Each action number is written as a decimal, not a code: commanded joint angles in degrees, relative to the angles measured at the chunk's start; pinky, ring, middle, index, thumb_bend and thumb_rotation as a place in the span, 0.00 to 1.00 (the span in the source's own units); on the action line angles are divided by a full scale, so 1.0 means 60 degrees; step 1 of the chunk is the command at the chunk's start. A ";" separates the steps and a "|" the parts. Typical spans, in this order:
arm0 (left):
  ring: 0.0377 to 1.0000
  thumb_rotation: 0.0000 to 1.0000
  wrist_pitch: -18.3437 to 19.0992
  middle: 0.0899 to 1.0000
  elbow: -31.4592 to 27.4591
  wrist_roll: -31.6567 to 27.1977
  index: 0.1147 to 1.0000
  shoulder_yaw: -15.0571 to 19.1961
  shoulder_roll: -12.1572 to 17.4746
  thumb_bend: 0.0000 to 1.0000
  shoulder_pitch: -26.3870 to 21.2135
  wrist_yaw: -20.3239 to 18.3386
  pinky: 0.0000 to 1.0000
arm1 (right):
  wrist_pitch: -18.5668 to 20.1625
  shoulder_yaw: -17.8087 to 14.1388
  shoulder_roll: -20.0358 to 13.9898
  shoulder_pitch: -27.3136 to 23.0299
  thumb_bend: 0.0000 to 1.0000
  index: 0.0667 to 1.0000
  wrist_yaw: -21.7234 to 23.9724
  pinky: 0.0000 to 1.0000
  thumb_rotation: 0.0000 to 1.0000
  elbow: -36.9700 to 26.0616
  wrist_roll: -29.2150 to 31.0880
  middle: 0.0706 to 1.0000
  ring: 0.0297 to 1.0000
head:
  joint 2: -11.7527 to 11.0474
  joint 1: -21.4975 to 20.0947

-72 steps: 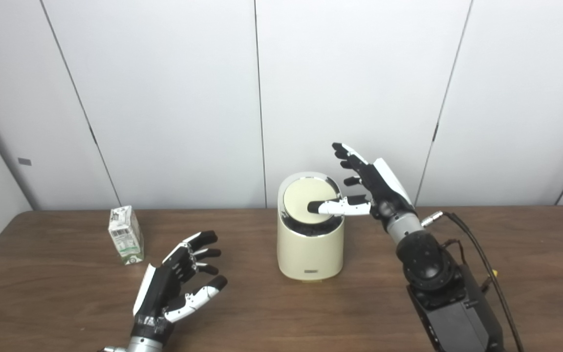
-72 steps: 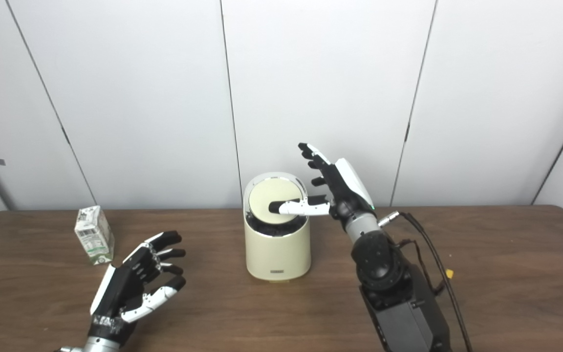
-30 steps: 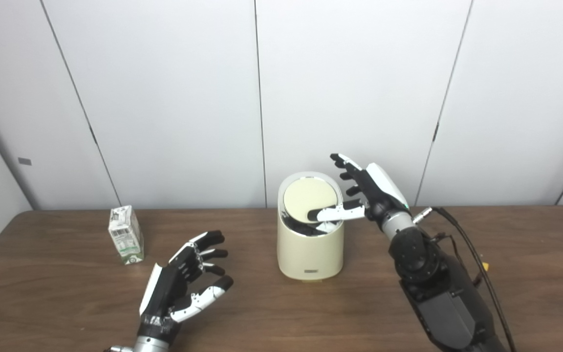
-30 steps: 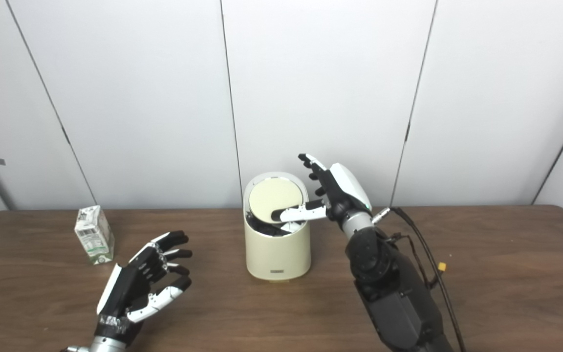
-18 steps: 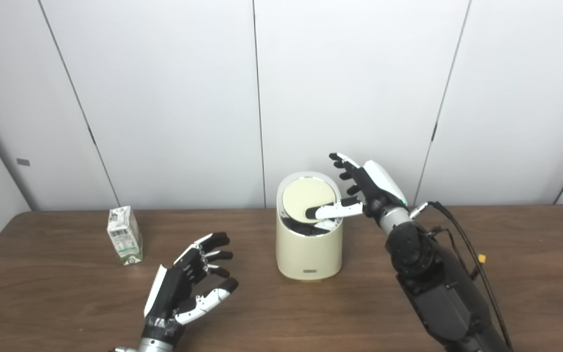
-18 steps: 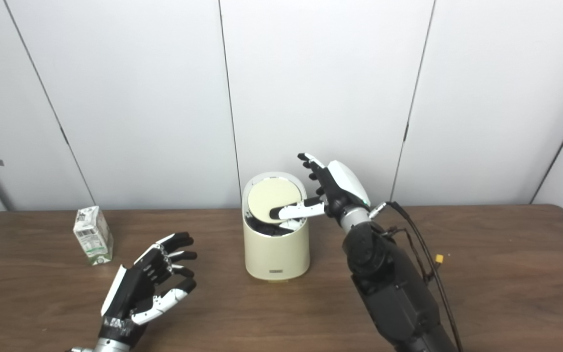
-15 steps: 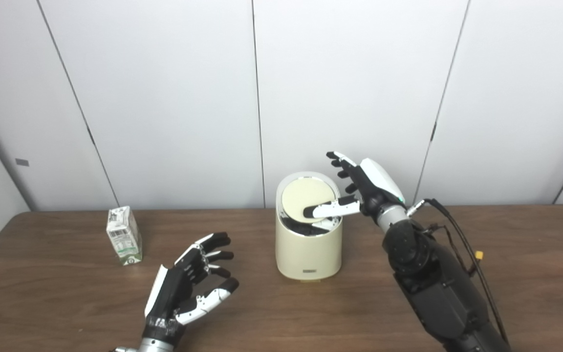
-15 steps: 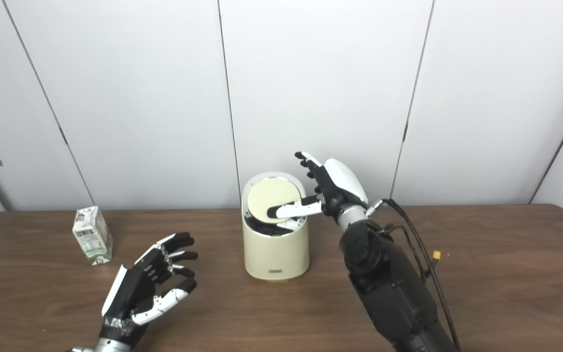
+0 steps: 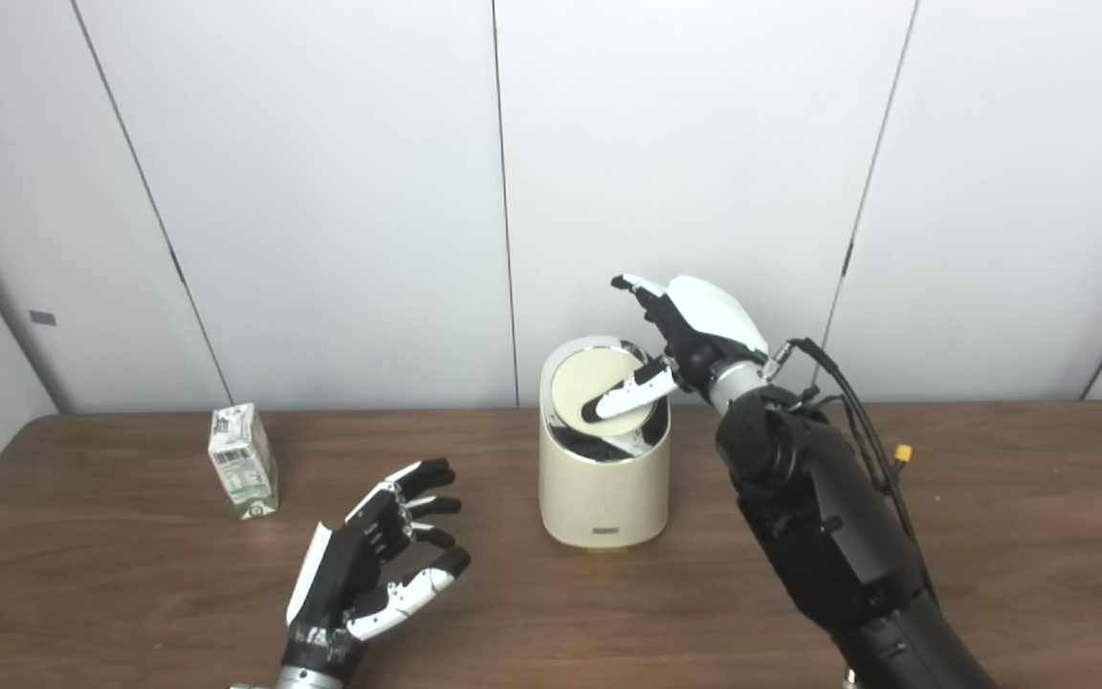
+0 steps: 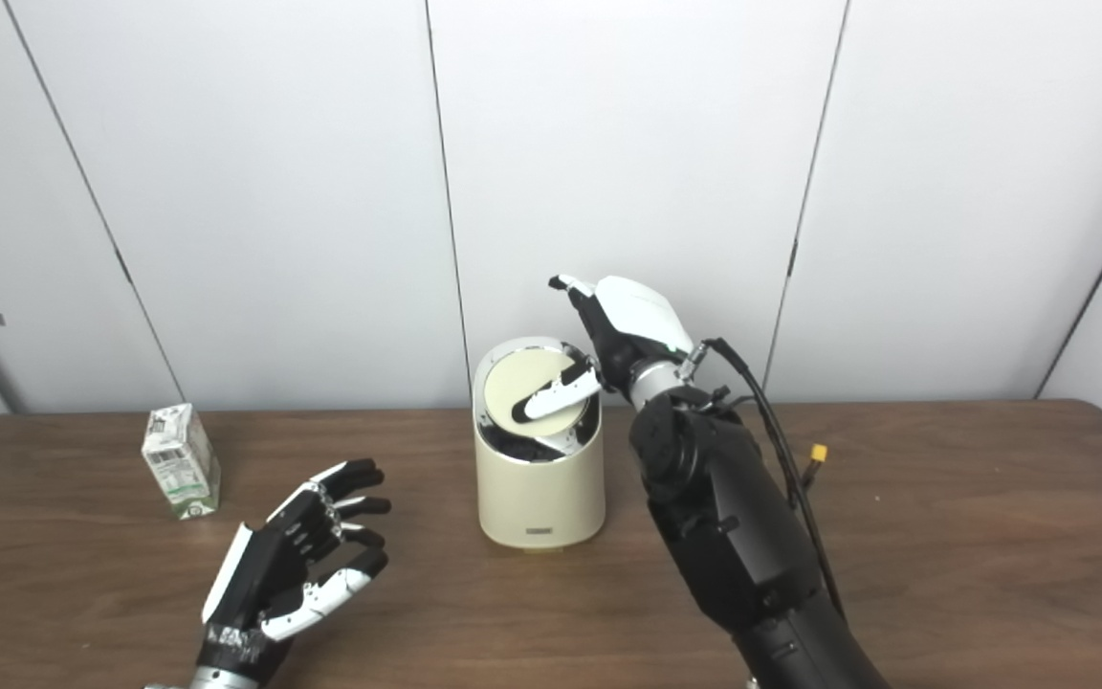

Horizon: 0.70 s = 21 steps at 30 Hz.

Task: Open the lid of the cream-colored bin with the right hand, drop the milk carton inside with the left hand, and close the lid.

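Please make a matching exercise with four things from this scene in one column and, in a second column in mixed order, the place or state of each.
Things:
1. carton
2. lid
3. left hand
4. bin

Places or states:
A. closed, thumb lying across it
B. open, empty, near the front of the table
C. upright on the far left
D. at the middle of the table

Pairs: 1-C, 2-A, 3-B, 4-D

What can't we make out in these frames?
- Inside of the bin: both views, the closed lid covers the opening.
- Print on the carton: too small.
- Right forearm: cut off by the bottom edge.
- Left hand: its wrist is cut off at the bottom edge.
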 commanded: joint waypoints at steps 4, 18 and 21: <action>0.71 0.25 -0.0135 0.79 -0.0341 0.0031 0.81 0.0025 0.0047 0.69 -0.0156 0.0087 0.57 | 0.0063 0.0272 -0.0136 0.0120 0.85 0.87 0.1165 0.58 0.09 -0.0089 -0.1711 0.88 0.75 | 0.0017 -0.0003; 0.71 0.25 -0.0095 0.79 -0.0260 0.0003 0.81 0.0025 0.0055 0.69 -0.0168 0.0067 0.57 | -0.0099 -0.1411 0.0092 0.0524 0.71 0.85 0.0252 0.66 0.31 -0.1420 0.0821 0.88 0.84 | -0.0025 -0.0033; 0.72 0.26 -0.0123 0.80 -0.0248 -0.0016 0.81 0.0013 0.0053 0.69 -0.0174 0.0045 0.57 | -0.0862 -0.1925 -0.0025 0.0724 0.68 0.85 -0.0303 0.68 0.30 -0.1601 0.2168 0.88 0.84 | -0.0036 -0.0009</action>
